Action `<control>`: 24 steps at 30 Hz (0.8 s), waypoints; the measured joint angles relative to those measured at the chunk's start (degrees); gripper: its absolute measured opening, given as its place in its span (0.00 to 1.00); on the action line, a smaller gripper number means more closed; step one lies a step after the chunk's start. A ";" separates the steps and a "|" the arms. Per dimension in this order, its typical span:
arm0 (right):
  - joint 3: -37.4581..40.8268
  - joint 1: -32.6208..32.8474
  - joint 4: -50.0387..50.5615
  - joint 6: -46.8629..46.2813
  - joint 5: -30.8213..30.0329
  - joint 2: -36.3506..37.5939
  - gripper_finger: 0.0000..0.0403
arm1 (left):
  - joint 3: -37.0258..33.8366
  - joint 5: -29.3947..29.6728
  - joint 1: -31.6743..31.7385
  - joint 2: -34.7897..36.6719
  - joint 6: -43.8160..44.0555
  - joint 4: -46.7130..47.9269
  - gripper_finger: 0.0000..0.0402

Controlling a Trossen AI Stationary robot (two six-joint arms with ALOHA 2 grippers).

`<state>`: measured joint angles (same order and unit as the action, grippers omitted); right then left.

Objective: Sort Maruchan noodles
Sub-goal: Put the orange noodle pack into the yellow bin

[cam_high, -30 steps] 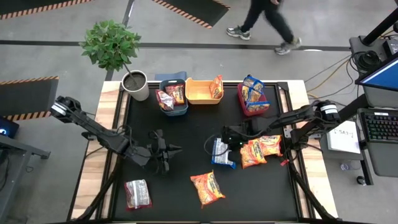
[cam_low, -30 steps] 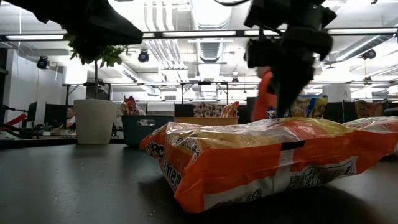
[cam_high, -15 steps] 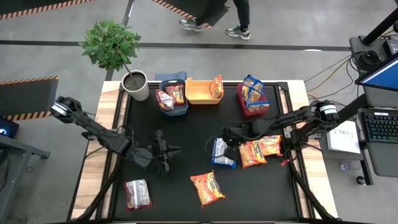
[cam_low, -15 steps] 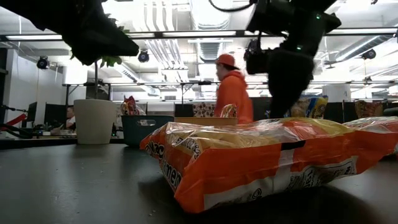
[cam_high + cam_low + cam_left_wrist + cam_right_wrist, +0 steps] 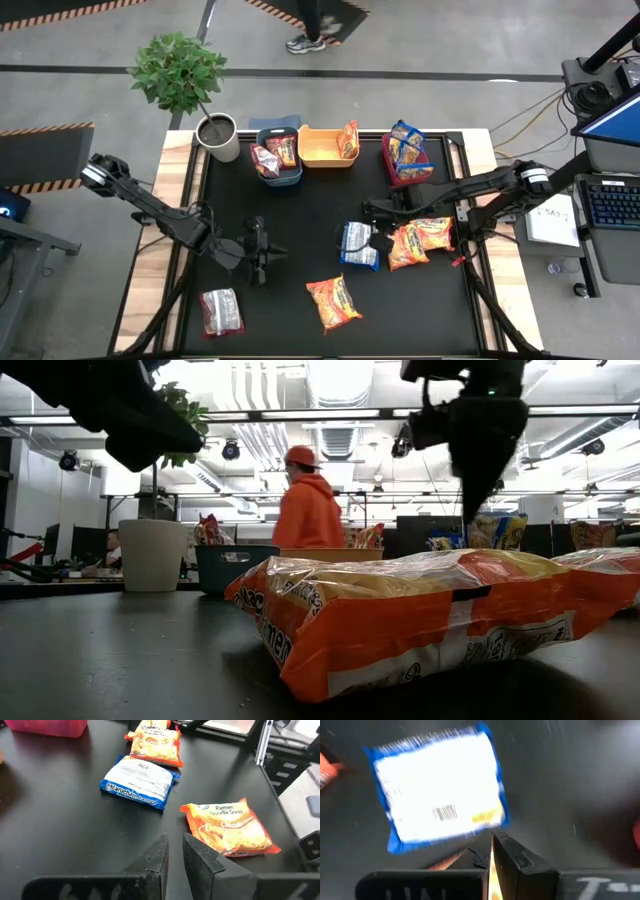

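Right fingers [image 5: 492,851] pressed together, empty, beside blue packet [image 5: 440,812].

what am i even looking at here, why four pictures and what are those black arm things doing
It's one robot with two dark arms at a black table, seen by four cameras at once: overhead, table height, and one on each wrist. The job is sorting ramen packets into the three bins at the back. The right gripper, fingers nearly closed and holding nothing, is at a blue packet. The left gripper waits mid-table, also empty. Orange packets lie loose nearby. A person in orange walks behind.
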<state>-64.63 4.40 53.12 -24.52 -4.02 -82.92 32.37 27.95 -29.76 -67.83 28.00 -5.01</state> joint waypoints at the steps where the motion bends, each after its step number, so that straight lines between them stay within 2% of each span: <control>1: -0.12 0.24 1.71 -1.69 0.01 0.05 0.02 | -0.12 0.02 0.00 -0.01 -0.44 0.10 0.10; 9: 7.13 3.09 5.12 -10.18 5.76 0.05 0.02 | -0.14 5.82 0.24 -0.35 -3.90 -0.02 0.10; 16: 13.31 4.37 5.89 -15.39 5.61 0.05 0.02 | -0.15 10.10 0.24 -0.35 -7.03 -0.06 0.10; 20: 15.87 4.35 -2.57 -14.19 5.32 0.11 0.02 | -0.16 11.92 0.24 -0.35 -8.01 -0.14 0.10; 22: 16.09 4.35 -12.97 -12.12 4.56 0.15 0.02 | -0.16 13.56 0.24 -0.35 -8.05 -0.28 0.10; 24: 16.29 4.39 -26.34 -9.48 -0.73 -0.21 0.02 | -0.16 15.68 0.24 -0.35 -8.05 -0.36 0.10</control>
<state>-48.34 8.80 26.78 -34.00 -4.76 -83.13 32.21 43.62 -29.52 -68.18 19.94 -5.36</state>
